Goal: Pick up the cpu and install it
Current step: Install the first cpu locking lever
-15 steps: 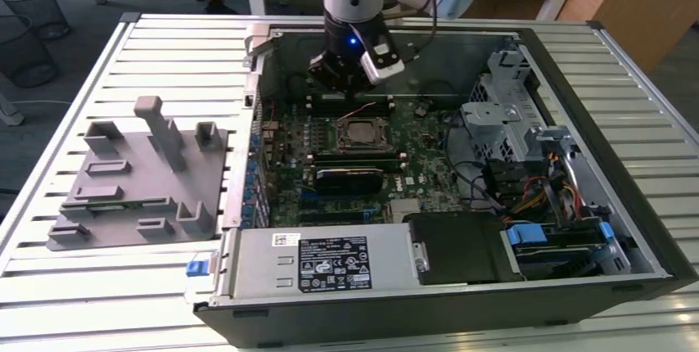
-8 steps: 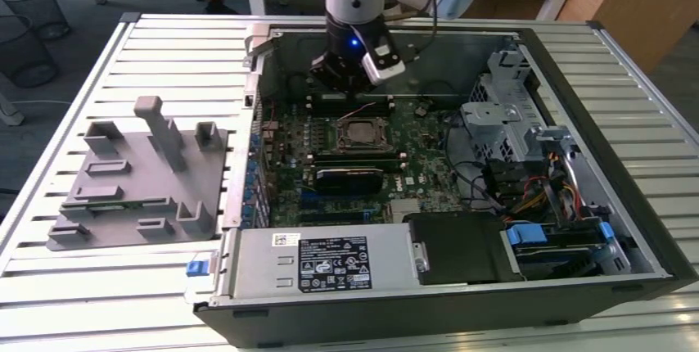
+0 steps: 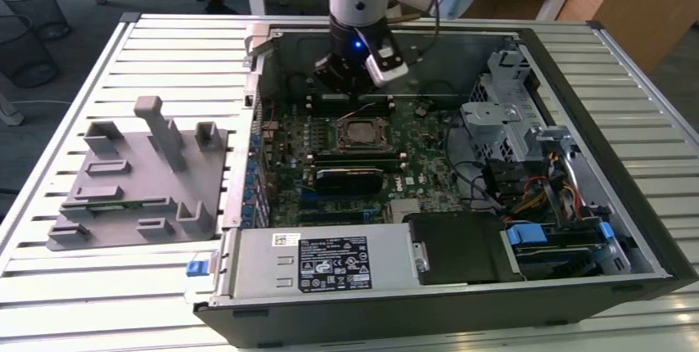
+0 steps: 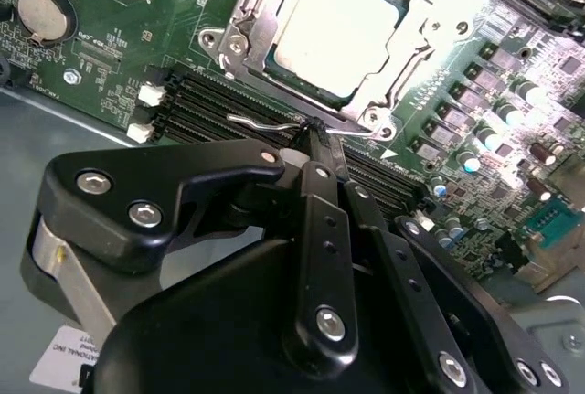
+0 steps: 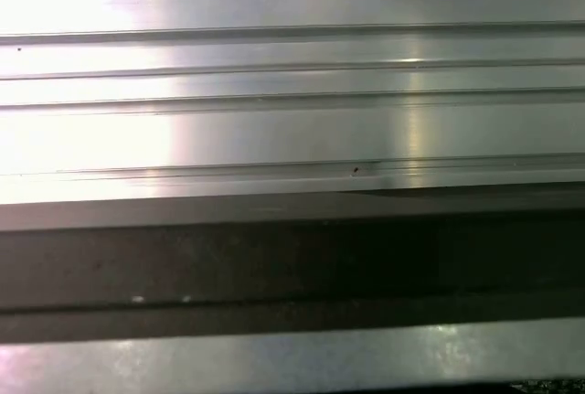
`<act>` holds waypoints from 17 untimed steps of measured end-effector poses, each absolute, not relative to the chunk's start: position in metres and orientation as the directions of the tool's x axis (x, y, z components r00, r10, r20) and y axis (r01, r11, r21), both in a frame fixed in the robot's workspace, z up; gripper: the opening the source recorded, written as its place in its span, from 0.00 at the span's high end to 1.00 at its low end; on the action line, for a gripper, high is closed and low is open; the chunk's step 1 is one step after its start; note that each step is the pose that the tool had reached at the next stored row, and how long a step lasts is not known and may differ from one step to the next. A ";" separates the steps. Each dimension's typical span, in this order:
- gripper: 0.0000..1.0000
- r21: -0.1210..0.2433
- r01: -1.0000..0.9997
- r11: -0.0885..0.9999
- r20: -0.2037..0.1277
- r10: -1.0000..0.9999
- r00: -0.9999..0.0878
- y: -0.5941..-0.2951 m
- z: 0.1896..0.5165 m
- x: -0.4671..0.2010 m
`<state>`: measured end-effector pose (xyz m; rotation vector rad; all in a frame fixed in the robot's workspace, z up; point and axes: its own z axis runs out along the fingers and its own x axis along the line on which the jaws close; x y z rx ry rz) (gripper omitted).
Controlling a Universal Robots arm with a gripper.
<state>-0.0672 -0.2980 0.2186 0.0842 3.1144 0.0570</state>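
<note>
Inside PC case [image 3: 611, 205], end effector [image 4: 315, 133] upright, fingers together, w/ cpu [image 4: 336, 33] seated beside.

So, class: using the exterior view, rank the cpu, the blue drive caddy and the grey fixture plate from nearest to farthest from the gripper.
1. cpu, in its socket just below the gripper.
2. blue drive caddy, toward the case's lower right.
3. grey fixture plate, outside the case at the exterior view's left.

The last two are close.
</note>
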 end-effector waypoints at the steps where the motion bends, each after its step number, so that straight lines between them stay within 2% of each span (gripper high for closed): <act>1: 0.89 0.037 0.054 0.998 -0.025 0.055 -0.998 -0.298 0.218 -0.067; 17: 0.89 0.037 0.054 0.998 -0.025 0.055 -0.998 -0.298 0.211 -0.056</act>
